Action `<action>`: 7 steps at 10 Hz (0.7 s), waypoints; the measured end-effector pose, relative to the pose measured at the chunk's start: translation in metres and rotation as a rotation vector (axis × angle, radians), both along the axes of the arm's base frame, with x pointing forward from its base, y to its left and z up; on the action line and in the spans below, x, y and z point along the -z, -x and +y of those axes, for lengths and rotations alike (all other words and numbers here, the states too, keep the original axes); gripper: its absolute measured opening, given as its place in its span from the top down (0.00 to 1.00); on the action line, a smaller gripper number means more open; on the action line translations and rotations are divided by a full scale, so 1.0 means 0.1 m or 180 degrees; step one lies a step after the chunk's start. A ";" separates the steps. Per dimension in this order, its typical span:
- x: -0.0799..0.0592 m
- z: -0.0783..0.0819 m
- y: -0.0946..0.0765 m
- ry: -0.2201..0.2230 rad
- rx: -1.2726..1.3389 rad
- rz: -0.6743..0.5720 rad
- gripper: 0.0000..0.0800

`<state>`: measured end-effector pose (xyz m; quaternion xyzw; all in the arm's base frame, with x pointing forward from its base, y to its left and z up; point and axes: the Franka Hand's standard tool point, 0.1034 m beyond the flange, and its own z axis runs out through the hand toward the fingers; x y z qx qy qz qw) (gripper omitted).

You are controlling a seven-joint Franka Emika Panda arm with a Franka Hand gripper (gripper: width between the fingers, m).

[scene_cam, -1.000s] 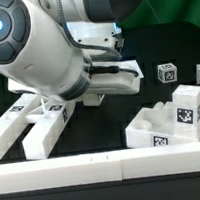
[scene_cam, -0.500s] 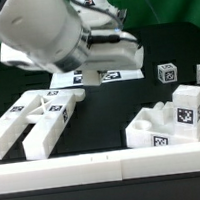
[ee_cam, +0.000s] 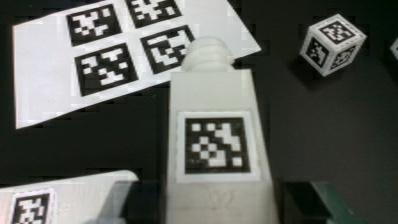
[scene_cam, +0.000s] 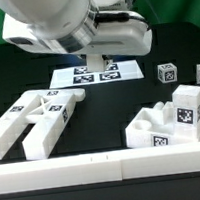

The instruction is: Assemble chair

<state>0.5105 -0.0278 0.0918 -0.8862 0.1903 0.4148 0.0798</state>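
Black worktop [scene_cam: 100, 120] carries everything, with a white rail [scene_cam: 106, 168] along its near edge in the exterior view. The end effector [scene_cam: 100, 56] hangs over the marker board [scene_cam: 127, 73], clenched on a white bar [ee_cam: 217, 110] whose tag faces the wrist camera. The bar runs out from between the jaws, and its narrowed tip lies over the board's edge. Beyond that tip and off to one side stands a tagged cube [ee_cam: 334, 45], apart from the bar. Well away from the end effector, nearer the rail, lie the other chair pieces: slotted panels [scene_cam: 37, 113] toward the exterior view's left and a blocky cluster [scene_cam: 176, 119] toward its right
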 end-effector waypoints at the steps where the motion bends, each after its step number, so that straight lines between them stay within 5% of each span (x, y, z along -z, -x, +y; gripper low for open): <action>1: 0.00 0.00 -0.05 0.0016 -0.0005 -0.0069 0.64; 5: -0.38 0.07 -0.44 0.0120 -0.0108 -0.0618 0.64; 7: -0.39 0.10 -0.58 0.0246 -0.0102 -0.1056 0.64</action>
